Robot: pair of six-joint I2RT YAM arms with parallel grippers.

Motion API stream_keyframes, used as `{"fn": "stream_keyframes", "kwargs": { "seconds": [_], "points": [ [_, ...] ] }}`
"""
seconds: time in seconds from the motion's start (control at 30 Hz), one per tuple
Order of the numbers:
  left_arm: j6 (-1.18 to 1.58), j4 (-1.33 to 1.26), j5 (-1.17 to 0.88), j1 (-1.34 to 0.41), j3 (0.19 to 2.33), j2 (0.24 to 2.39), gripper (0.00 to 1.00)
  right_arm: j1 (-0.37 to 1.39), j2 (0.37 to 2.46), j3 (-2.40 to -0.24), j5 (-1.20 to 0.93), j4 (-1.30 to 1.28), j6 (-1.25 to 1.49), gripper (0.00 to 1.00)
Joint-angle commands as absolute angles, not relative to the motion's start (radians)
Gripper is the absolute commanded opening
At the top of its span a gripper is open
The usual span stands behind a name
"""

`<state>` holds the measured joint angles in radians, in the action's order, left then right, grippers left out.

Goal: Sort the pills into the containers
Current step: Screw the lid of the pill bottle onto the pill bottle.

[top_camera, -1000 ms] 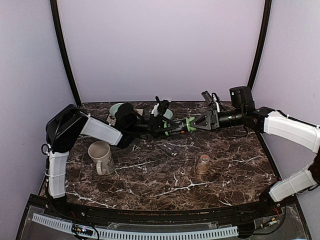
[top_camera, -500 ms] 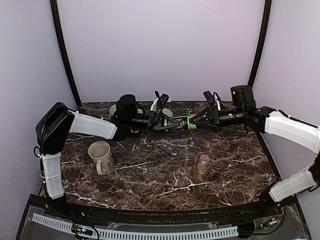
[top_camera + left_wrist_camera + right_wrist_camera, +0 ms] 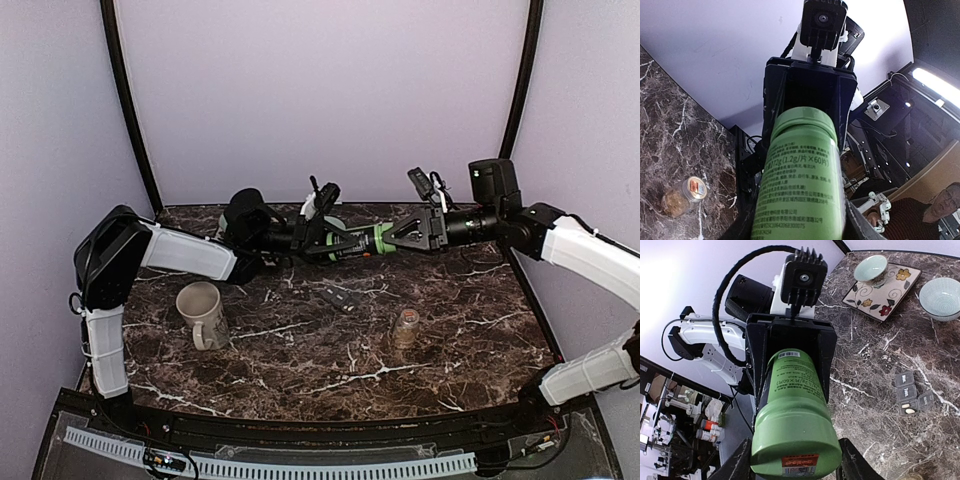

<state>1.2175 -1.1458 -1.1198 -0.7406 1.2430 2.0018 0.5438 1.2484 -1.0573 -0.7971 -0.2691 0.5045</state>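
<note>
The left fingers (image 3: 335, 242) are clamped round the labelled body of the green bottle (image 3: 366, 243). It is held in the air above the middle of the surface (image 3: 300, 360), its long axis level and running left to right between the arms. The right fingers (image 3: 405, 236) grip the other end, the smooth cap (image 3: 795, 440) with its red sticker (image 3: 799, 463). Neither arm is nearer, so a twist about that axis seems likely. The bottle is glossy green plastic, printed and apparently closed.
</note>
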Motion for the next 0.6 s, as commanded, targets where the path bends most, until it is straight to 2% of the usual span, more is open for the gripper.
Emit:
{"fn": "stream_keyframes", "kwargs": {
  "seconds": [0.0, 0.33, 0.57],
  "points": [
    [1.339, -1.305, -1.197, -0.779, 1.307, 1.970, 0.00, 0.567, 1.256, -1.101, -0.817, -0.338, 0.365, 0.18],
    [1.328, -1.211, -1.239, -0.785, 1.319, 1.937, 0.00, 0.568, 1.255, -1.192, -0.767, -0.499, 0.183, 0.20],
    [1.309, -1.146, -1.250, -0.798, 1.352, 1.935, 0.00, 0.575, 1.224, -1.182, -0.758, -0.500, 0.149, 0.21]
  ]
}}
